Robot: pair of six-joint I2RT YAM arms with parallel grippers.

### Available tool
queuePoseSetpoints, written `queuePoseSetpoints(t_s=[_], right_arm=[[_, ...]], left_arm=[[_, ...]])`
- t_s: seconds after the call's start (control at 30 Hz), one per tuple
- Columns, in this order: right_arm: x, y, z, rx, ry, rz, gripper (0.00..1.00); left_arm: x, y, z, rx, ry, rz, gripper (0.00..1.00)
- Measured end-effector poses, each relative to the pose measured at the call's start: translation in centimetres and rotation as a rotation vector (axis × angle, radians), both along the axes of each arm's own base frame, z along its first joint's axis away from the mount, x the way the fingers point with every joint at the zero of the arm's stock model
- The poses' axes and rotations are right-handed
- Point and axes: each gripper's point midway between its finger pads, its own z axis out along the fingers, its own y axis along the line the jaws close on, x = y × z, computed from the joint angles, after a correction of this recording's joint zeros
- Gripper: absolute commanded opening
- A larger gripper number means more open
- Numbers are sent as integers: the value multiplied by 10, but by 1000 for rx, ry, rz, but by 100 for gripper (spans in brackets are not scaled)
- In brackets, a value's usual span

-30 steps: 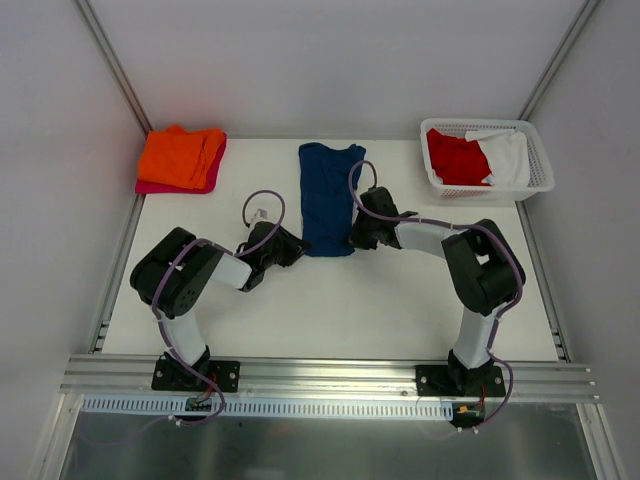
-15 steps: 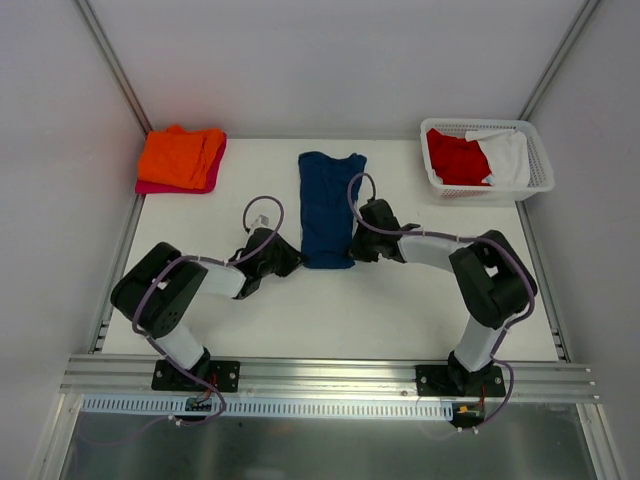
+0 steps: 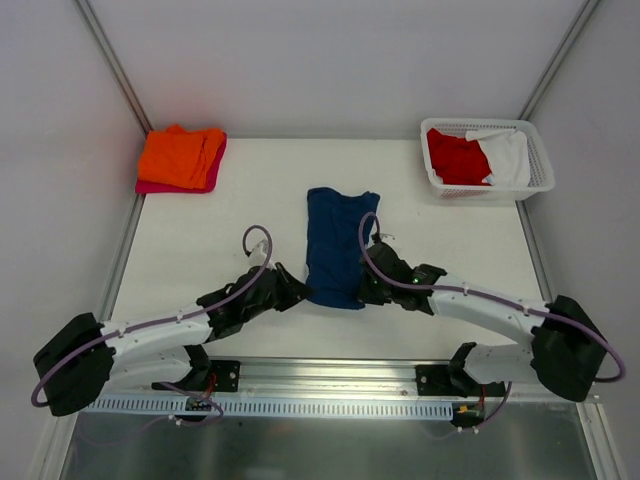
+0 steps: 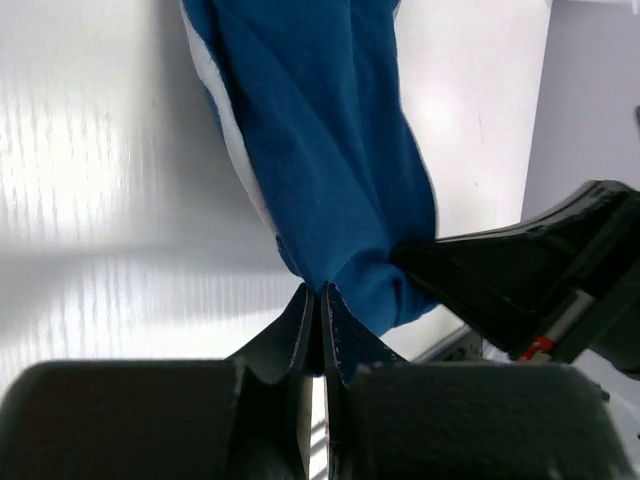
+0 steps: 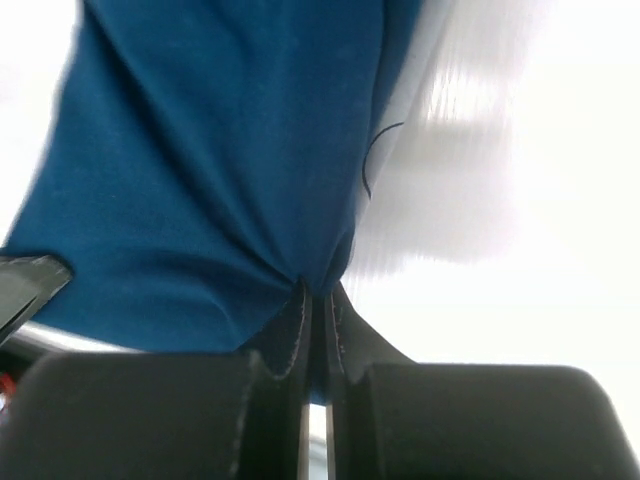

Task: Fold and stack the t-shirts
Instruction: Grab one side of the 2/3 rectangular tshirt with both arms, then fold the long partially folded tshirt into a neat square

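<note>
At front of table (image 3: pixel 200 240), left gripper (image 3: pixel 298 294) and right gripper (image 3: pixel 363 292) each pinch shut on near corner of navy t-shirt (image 3: pixel 340 240), probably to hold hem taut for folding.

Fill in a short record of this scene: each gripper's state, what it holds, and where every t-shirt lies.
left gripper: shut on the near left corner of the navy t-shirt
right gripper: shut on its near right corner
navy t-shirt: lengthwise on the table, middle
orange t-shirt: far left, on top of the magenta-pink t-shirt
red t-shirt: in the white basket, far right
white t-shirt: same basket
</note>
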Motion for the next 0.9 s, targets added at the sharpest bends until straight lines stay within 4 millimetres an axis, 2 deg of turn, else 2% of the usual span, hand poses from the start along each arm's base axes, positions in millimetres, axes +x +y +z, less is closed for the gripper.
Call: queuePoseSetpoints(t_s=[0.2, 0.37, 0.57, 0.8, 0.9], right_arm=[[-24, -7, 45, 77, -91, -19, 1], [-27, -14, 60, 87, -114, -49, 1], [-12, -9, 74, 35, -139, -69, 1], [13, -1, 71, -75, -140, -72, 1], [24, -6, 68, -127, -138, -84, 1]], left_arm=[[-32, 14, 14, -42, -21, -4, 0], [-38, 18, 29, -76, -33, 0, 0], [-27, 17, 51, -40, -69, 29, 1], [-8, 14, 76, 43, -141, 49, 9], [1, 15, 86, 82, -180, 66, 13]])
